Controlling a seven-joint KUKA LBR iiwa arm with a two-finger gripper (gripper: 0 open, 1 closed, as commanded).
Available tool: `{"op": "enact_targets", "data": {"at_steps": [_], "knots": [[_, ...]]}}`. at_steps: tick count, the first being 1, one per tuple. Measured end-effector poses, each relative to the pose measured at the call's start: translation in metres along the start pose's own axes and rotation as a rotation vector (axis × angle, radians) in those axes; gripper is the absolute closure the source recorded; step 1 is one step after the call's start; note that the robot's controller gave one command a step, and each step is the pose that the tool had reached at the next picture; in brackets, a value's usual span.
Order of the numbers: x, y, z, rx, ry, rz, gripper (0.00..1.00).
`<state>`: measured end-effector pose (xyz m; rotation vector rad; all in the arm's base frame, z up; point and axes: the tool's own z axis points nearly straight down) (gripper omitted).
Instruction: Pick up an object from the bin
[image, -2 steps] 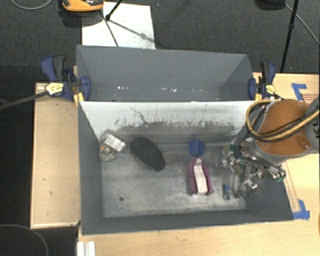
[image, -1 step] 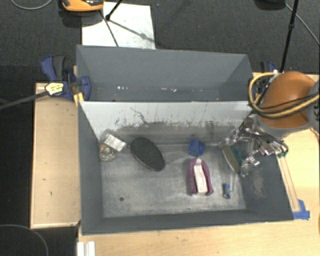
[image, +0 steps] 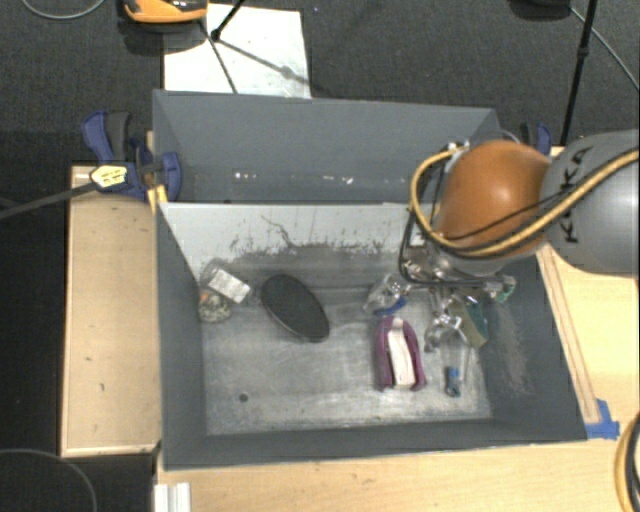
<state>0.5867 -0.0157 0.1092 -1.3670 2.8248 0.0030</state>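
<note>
- In the camera view the bin (image: 330, 150) holds only a few scattered things, and the gripper (image: 443, 318) is low in its right half, near the floor.
- The nearest thing is a purple-and-white object (image: 398, 355), lying lengthwise on the floor just left of the gripper and a little toward the front wall. I take it as the likeliest pick, though nothing shows the gripper closed round it.
- I judge it light and fairly stiff, maybe plastic with a smooth skin that could slip. I would take it across its narrow width, near the middle, so that it does not swing.
- A small blue piece (image: 453, 381) lies just beside it toward the front, and a teal piece (image: 482, 318) sits right by the gripper's far side. Both look tiny and awkward to pinch.
- A black oval object (image: 295, 307) rests mid-floor, well apart from the gripper. A crumpled clear packet (image: 220, 290) sits in the left corner.
- The arm comes in from the right, its orange cover (image: 490, 190) over the wrist and the tool pointing steeply down.
- I cannot tell whether the gripper is spread or closed, because the wrist and clutter hide it. I see nothing that I could call held.
</note>
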Motion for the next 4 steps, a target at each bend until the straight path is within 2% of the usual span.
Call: {"op": "enact_targets", "data": {"at_steps": [1, 2, 3, 4], "knots": [[-0.014, 0.02, 0.037, 0.002, 0.003, -0.381, 0.0], [-0.045, 0.05, 0.036, 0.005, 0.001, -0.714, 0.0], [-0.046, 0.05, 0.035, 0.006, 0.0, -0.708, 1.0], [-0.047, 0.049, -0.004, 0.003, 0.0, -0.699, 1.0]]}}
